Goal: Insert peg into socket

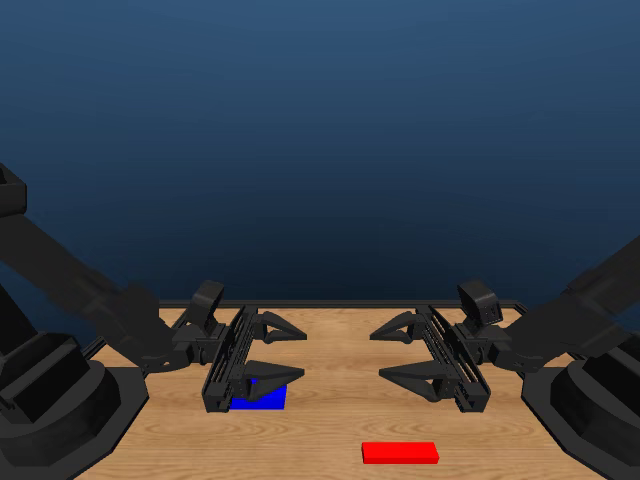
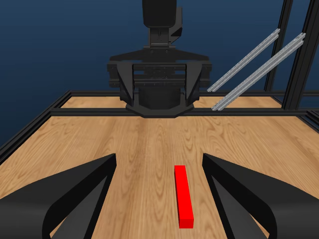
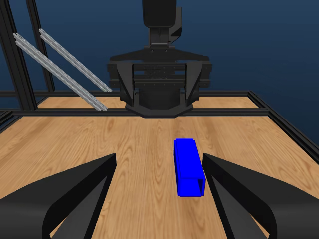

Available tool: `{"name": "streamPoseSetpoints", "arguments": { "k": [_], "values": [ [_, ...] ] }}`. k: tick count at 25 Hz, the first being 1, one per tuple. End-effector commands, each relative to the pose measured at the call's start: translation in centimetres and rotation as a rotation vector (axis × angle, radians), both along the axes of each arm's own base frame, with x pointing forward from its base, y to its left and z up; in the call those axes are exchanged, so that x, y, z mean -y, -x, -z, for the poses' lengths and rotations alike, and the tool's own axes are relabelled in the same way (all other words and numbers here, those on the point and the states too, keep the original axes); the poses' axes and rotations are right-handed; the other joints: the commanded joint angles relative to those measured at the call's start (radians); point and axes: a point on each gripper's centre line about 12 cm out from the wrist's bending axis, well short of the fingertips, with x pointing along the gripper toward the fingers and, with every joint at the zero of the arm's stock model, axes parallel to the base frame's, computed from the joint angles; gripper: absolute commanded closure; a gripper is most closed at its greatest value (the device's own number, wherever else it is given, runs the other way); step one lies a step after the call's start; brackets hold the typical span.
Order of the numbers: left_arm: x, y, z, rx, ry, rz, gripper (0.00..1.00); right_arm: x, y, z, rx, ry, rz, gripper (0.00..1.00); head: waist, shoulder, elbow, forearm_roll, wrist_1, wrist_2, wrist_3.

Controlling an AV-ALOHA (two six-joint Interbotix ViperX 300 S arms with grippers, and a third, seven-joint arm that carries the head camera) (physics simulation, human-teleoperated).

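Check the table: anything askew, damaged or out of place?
Nothing stands out. The thin red bar peg and the blue boxy block socket both lie flat on the wooden table, apart from each other. The left gripper and right gripper are open and hold nothing.

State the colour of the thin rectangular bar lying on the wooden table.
Bright red; the thin rectangular bar shows best in the left wrist view.

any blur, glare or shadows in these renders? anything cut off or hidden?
Head view: sharp, flat lighting, no glare; dark blue backdrop fills the upper half; socket is partly hidden behind the left hand; peg sits near the bottom edge. Left wrist view: crisp, no cast shadow under the peg. Right wrist view: crisp, the socket's faces are shaded differently.
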Motion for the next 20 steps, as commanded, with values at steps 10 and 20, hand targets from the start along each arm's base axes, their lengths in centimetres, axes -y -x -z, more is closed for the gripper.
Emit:
{"name": "streamPoseSetpoints", "arguments": {
  "k": [10, 20],
  "values": [
    [0.2, 0.3, -1.1, -0.043, 0.094, -0.056, 0.0, -2.8, -1.9, -2.7, -0.037, -0.092, -0.041, 0.0, -0.001, 0.032, -0.102, 0.0, 0.204, 0.0, 0.014],
    [-1.3, 3.9, 2.8, -0.411, 0.179, -0.13, 0.0, -3.0, -3.5, -2.1, -0.12, -0.071, -0.043, 0.0, 0.024, 0.201, -0.154, 0.023, 0.157, 0.079, 0.043]
  ]
}}
